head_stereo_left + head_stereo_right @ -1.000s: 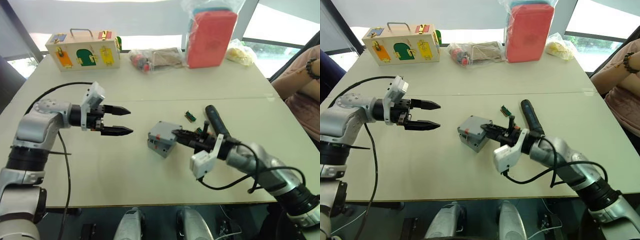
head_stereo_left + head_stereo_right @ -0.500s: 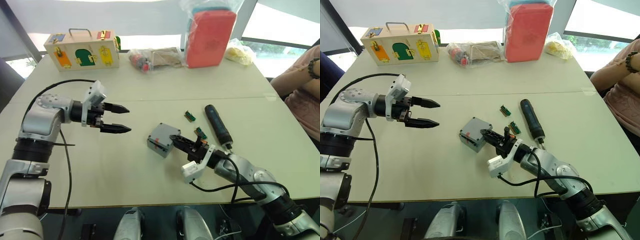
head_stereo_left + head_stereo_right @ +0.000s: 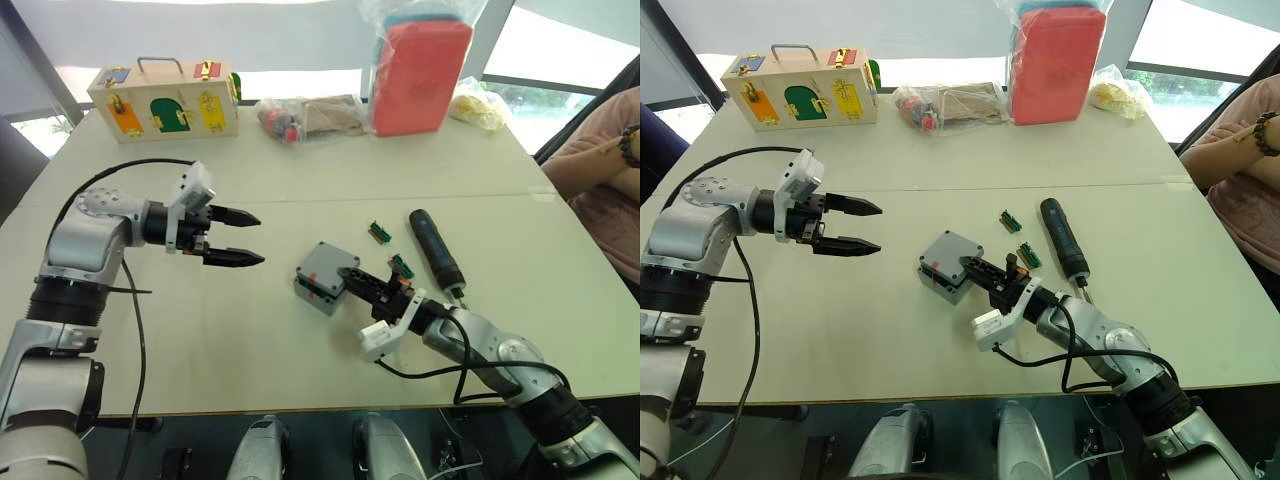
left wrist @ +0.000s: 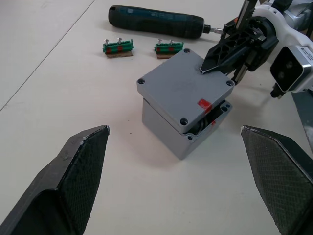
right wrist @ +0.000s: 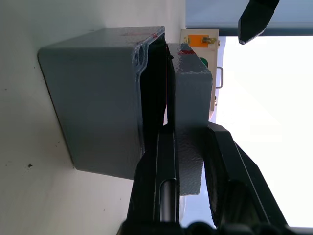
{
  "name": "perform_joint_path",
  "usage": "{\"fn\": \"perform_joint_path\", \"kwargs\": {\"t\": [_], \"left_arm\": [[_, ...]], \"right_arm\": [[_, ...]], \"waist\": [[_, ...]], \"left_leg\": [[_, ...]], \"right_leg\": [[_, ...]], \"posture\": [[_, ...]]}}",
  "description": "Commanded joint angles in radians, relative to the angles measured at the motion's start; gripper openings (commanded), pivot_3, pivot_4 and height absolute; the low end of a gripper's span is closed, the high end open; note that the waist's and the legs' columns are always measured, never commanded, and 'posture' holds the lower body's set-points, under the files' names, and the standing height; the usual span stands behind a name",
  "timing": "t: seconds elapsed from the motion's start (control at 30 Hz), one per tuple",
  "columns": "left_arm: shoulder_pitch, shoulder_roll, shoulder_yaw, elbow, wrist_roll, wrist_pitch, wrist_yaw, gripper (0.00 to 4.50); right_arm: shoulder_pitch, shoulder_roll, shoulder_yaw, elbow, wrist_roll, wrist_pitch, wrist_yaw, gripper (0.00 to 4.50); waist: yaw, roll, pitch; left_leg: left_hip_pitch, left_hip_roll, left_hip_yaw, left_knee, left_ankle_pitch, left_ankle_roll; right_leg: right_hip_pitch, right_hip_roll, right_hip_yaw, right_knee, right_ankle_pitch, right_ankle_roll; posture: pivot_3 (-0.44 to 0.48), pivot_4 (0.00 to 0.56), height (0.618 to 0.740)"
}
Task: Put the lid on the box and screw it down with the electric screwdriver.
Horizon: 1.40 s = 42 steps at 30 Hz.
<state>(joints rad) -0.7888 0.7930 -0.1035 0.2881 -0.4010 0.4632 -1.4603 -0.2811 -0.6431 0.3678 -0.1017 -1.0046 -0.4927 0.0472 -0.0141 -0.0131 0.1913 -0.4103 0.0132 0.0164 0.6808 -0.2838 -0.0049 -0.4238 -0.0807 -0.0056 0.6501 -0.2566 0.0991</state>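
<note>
Bright window glare, soft shadows

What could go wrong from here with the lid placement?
The lid sits skewed on the box, one corner gapped, so it may jam or slide off when the right gripper, shut on its edge, lets go. The left gripper hangs open, apart from the box, so nothing steadies it against tipping.

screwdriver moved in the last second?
No. The electric screwdriver lies by the same green pieces; only the right gripper that partly covered it shifted.
</note>
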Motion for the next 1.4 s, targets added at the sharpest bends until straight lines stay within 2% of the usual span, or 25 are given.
{"fn": "perform_joint_path", "kwargs": {"t": [0.03, 0.43, 0.63, 0.73, 0.9, 1.03, 1.07, 1.23, 1.4], "left_arm": [[-0.003, 0.0, 0.021, -0.032, 0.0, -0.009, 0.003, 4.4], [0.007, -0.015, 0.02, -0.04, 0.005, -0.028, 0.011, 4.4], [-0.013, -0.116, -0.015, -0.058, 0.04, -0.1, 0.069, 4.4], [-0.026, -0.179, -0.032, -0.05, 0.054, -0.127, 0.089, 3.75], [-0.042, -0.267, -0.083, -0.012, 0.1, -0.183, 0.101, 1.64], [-0.046, -0.318, -0.127, 0.045, 0.145, -0.251, 0.095, 0.17], [-0.046, -0.33, -0.141, 0.06, 0.159, -0.27, 0.096, 0.03], [-0.032, -0.342, -0.185, 0.113, 0.215, -0.346, 0.067, 0.03], [-0.014, -0.362, -0.209, 0.131, 0.247, -0.376, 0.081, 0.03]], "right_arm": [[-0.001, 0.004, 0.004, -0.012, -0.004, -0.01, -0.011, 0.2], [0.029, -0.011, 0.014, 0.008, -0.03, -0.018, -0.039, 0.2], [0.053, -0.017, 0.018, 0.031, -0.049, -0.014, -0.073, 0.2], [0.058, -0.02, 0.02, 0.034, -0.056, -0.015, -0.083, 0.2], [0.066, -0.024, 0.017, 0.043, -0.052, -0.015, -0.094, 0.2], [0.08, -0.028, 0.013, 0.042, -0.046, -0.013, -0.095, 0.2], [0.086, -0.029, 0.013, 0.041, -0.045, -0.011, -0.095, 0.2], [0.108, -0.021, 0.006, 0.038, -0.021, -0.012, -0.107, 0.2], [0.118, -0.023, 0.013, 0.036, 0.014, -0.005, -0.053, 0.2]], "waist": [[0.0, 0.0, 0.0], [0.001, 0.0, 0.0], [0.005, -0.002, -0.001], [0.004, -0.002, -0.001], [0.003, -0.002, -0.002], [0.004, -0.002, -0.002], [0.005, -0.002, -0.002], [0.005, -0.002, -0.002], [0.007, -0.002, -0.003]], "left_leg": [[0.0, 0.0, 0.0, 0.0, 0.0, 0.0], [0.0, 0.0, 0.0, 0.0, 0.0, 0.0], [0.0, -0.001, 0.0, 0.002, 0.0, 0.0], [0.0, -0.001, 0.001, 0.002, 0.0, 0.0], [0.001, -0.001, 0.001, 0.002, 0.0, 0.0], [0.001, -0.001, 0.001, 0.002, 0.0, 0.0], [0.001, -0.001, 0.001, 0.002, 0.0, 0.0], [0.002, -0.001, 0.001, 0.002, 0.0, 0.0], [0.003, -0.001, 0.001, 0.002, 0.0, 0.0]], "right_leg": [[0.0, 0.0, 0.0, 0.0, 0.0, 0.0], [0.0, 0.0, 0.0, 0.001, 0.0, 0.0], [0.001, -0.001, 0.0, 0.001, 0.0, 0.0], [0.001, -0.001, 0.0, 0.001, 0.0, 0.0], [0.002, -0.001, 0.0, 0.001, 0.0, 0.0], [0.002, -0.001, 0.001, 0.001, 0.0, 0.0], [0.002, -0.001, 0.001, 0.001, 0.0, 0.0], [0.004, -0.001, 0.001, 0.001, 0.0, 0.0], [0.005, -0.001, 0.001, 0.001, 0.0, 0.0]], "posture": [[0.0, 0.15, 0.73], [0.0, 0.15, 0.73], [0.0, 0.15, 0.73], [0.0, 0.15, 0.73], [0.0, 0.15, 0.73], [0.0, 0.15, 0.73], [0.0, 0.15, 0.73], [0.0, 0.15, 0.73], [0.0, 0.15, 0.73]]}}
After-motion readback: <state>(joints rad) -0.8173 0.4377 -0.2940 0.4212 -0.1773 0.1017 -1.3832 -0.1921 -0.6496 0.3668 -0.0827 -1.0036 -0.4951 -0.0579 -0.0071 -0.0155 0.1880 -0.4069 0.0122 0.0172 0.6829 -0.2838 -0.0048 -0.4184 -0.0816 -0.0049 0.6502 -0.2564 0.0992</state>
